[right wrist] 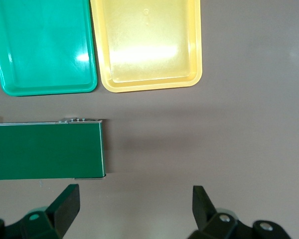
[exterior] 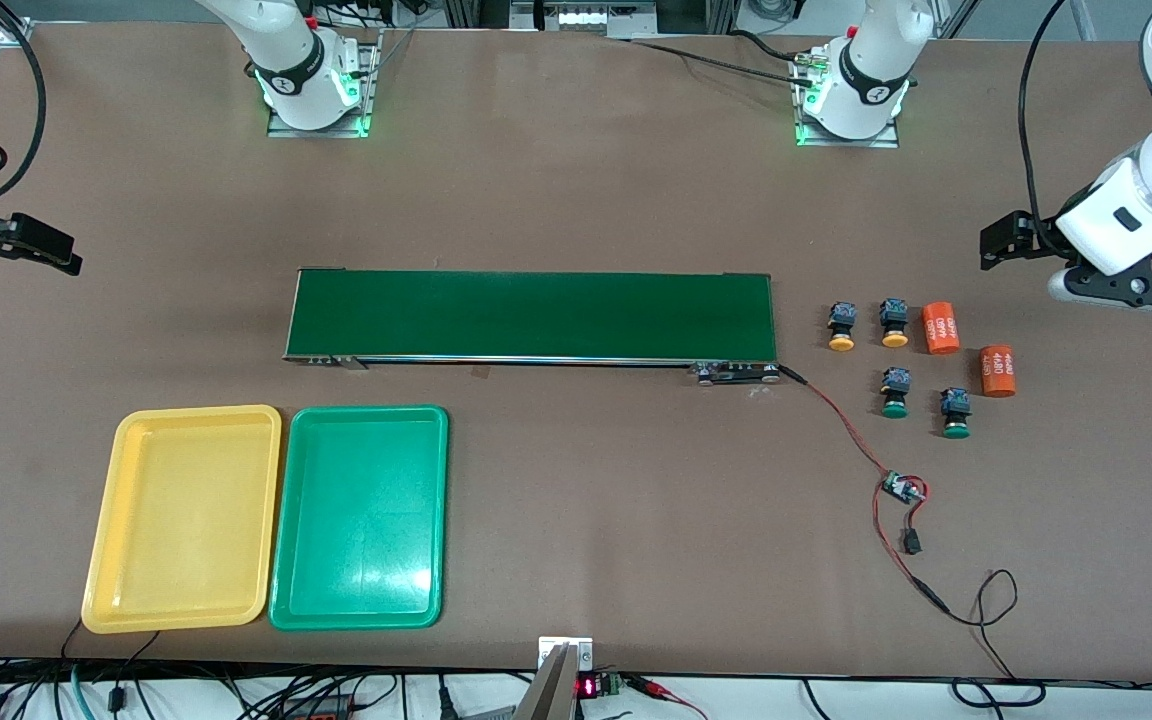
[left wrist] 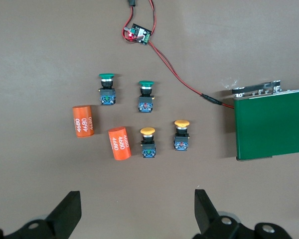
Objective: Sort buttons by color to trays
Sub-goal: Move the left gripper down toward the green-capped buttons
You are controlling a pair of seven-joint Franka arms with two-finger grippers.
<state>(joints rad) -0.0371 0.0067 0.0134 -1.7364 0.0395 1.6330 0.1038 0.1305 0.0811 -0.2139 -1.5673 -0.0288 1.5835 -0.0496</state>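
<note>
On brown table (exterior: 576,200): belt (exterior: 533,303), trays (exterior: 356,520), buttons (exterior: 895,392); left gripper (left wrist: 137,211), right gripper (right wrist: 134,209) open, empty.

light: bright, even | glare: trays (right wrist: 144,50) | focus: sharp

Front view: high across the table (exterior: 576,180), facing both robot bases, whole tabletop in frame. Left wrist view: looking straight down from well up, over the buttons (left wrist: 147,122) and orange cylinders (left wrist: 82,121) at the left arm's end, catching the belt (left wrist: 271,124) end. Right wrist view: straight down too, over the belt's other end and both trays (right wrist: 147,82). Shared between wrist views: only the belt. Everything appears again in the front view.
</note>
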